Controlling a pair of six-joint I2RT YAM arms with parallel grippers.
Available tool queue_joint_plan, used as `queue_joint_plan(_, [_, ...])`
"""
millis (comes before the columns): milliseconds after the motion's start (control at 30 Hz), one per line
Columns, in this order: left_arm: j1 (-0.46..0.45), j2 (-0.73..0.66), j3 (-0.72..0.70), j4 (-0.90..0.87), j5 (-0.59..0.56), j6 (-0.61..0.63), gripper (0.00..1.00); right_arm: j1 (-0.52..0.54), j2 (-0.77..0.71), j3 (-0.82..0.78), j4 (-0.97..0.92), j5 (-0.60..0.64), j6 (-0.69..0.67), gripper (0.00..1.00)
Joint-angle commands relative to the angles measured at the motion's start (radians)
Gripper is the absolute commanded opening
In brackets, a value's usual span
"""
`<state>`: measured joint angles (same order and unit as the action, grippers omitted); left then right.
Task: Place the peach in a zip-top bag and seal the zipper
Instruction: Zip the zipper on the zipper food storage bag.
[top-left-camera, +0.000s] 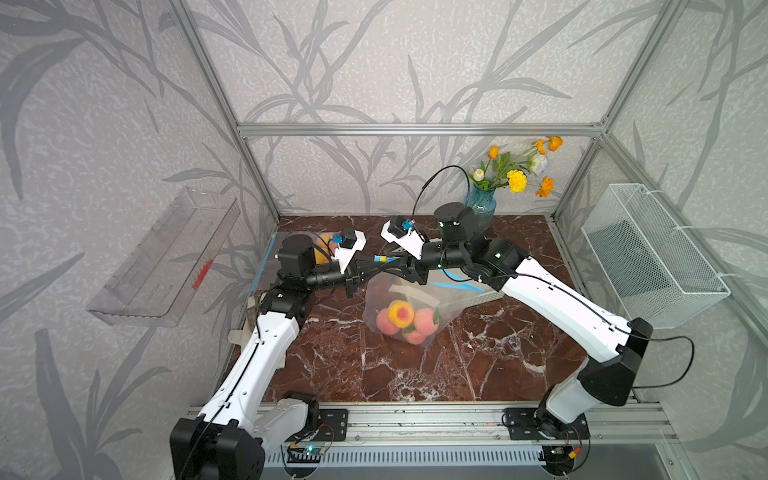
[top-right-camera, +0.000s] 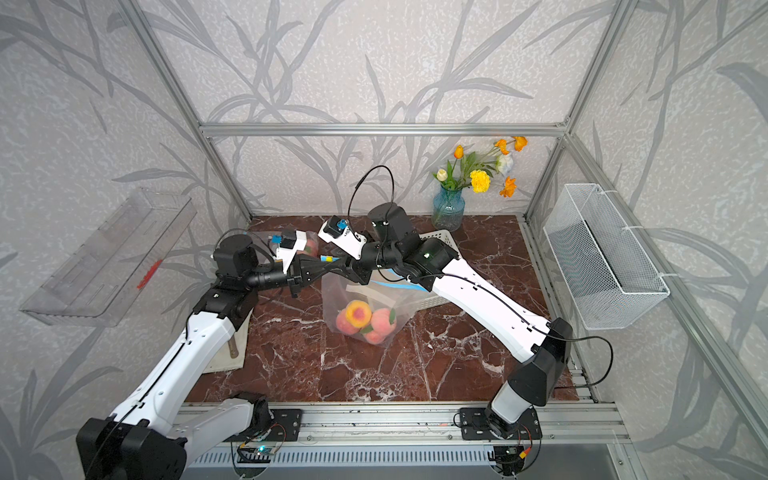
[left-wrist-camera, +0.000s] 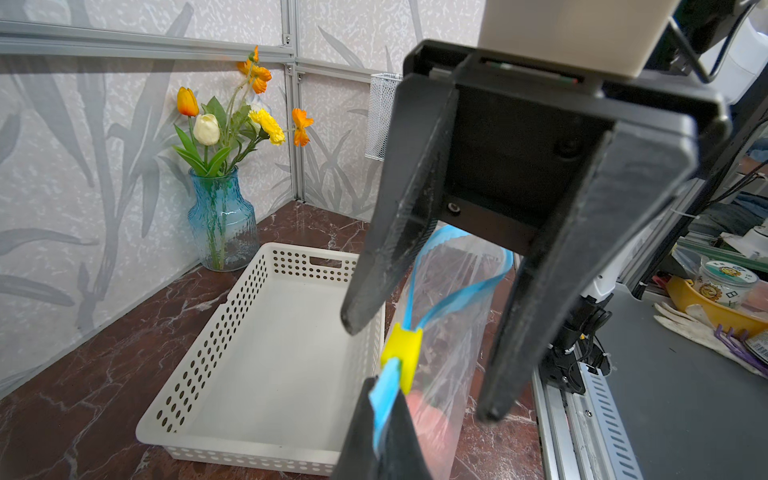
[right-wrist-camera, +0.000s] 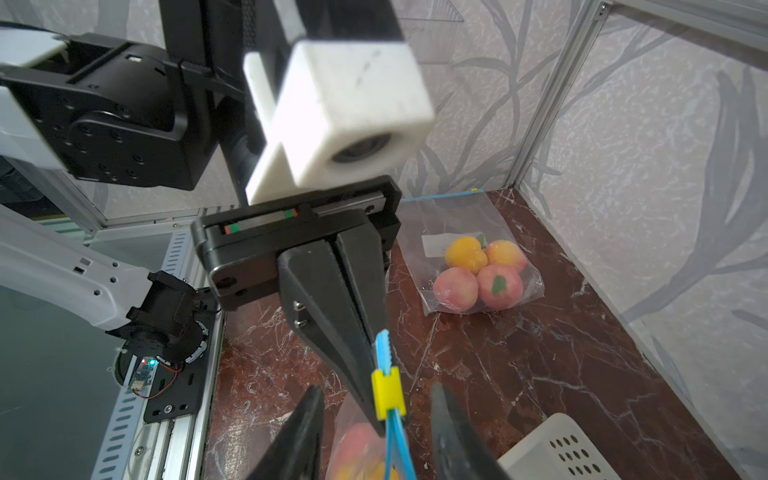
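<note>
**Top views:** The zip-top bag (top-left-camera: 380, 301) is seen hung btw. the two arms above the marble table (top-left-camera: 478, 374). The peaches (top-left-camera: 401, 318) are already inside, at its bottom. Whether the bag's bottom rests on the table can't be told. The L gripper (top-left-camera: 371, 262) and R gripper (top-left-camera: 390, 262) are met tip to tip at the bag's top edge, at the yellow slider (top-left-camera: 379, 258). The same layout is shown in both top views.

**L wrist view:** The L gripper (left-wrist-camera: 386, 399) is clamped on the end of the blue zipper track (left-wrist-camera: 415, 291), just behind the slider (left-wrist-camera: 401, 357). The R gripper (left-wrist-camera: 422, 368) is spread, w/ one finger on each side of the slider and neither seen touching it. Past the slider the two track halves are parted, so the mouth is judged unsealed. A white basket (left-wrist-camera: 270, 332) is seen beyond.

**R wrist view:** The slider (right-wrist-camera: 387, 392) is framed btw. the R gripper's fingers (right-wrist-camera: 307, 419). A second bag of peaches (right-wrist-camera: 478, 266) lies in the corner, well apart.

**Key relation (judged):** The track's long axis runs from the L pinch toward the R arm, w/ the slider at the L end. The R gripper is open around the slider, so the slider would need to be grasped by it and drawn along the track, away from the L gripper as anchor.
</note>
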<state>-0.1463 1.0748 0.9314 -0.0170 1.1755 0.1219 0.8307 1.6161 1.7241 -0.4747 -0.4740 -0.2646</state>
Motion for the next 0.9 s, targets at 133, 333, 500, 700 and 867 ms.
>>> queue_joint_plan(133, [-0.006, -0.021, 0.021, -0.016, 0.011, 0.027, 0.00, 0.003, 0.004, 0.039, 0.003, -0.046, -0.043, 0.24])
queue_joint_plan(333, [-0.006, -0.024, 0.023, -0.019, 0.052, 0.023, 0.00, 0.004, -0.012, 0.028, 0.012, -0.064, -0.067, 0.02])
queue_joint_plan(500, [-0.006, -0.037, 0.021, -0.024, 0.055, 0.030, 0.00, 0.003, -0.017, 0.017, 0.018, -0.046, -0.068, 0.03])
queue_joint_plan(700, [-0.006, -0.037, 0.023, -0.028, 0.055, 0.033, 0.00, 0.004, -0.009, 0.021, 0.015, -0.025, -0.062, 0.30])
queue_joint_plan(867, [-0.006, -0.036, 0.027, -0.034, 0.056, 0.028, 0.00, 0.004, -0.013, 0.010, 0.011, -0.020, -0.074, 0.25])
